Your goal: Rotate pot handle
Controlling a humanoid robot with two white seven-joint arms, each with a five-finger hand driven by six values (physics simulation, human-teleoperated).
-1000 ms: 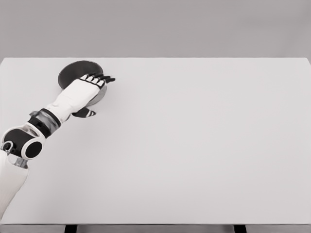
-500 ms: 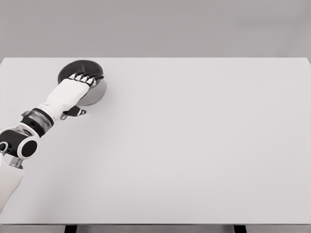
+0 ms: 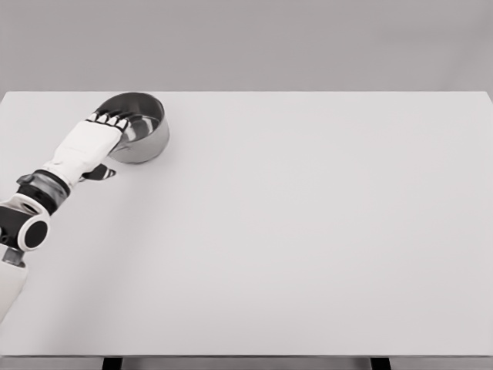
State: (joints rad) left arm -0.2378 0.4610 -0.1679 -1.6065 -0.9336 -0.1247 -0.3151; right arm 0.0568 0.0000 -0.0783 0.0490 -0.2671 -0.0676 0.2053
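A round steel pot (image 3: 142, 131) stands on the white table (image 3: 308, 231) near its far left corner. No handle shows on it; the part under my hand is hidden. My left hand (image 3: 108, 127) lies palm down over the pot's left rim. Its dark fingertips (image 3: 115, 121) reach just inside the rim, and the thumb (image 3: 100, 172) sticks out apart, low over the table. The fingers look extended and close on nothing that I can see. The left forearm runs down to the lower left edge. My right arm does not show.
The table's far edge (image 3: 246, 92) runs just behind the pot, with a plain grey wall beyond it. The table's near edge (image 3: 246, 355) lies at the bottom of the picture.
My left hand has slid leftward across the pot, from covering its right side to lying over its left rim. The pot's open inside now shows.
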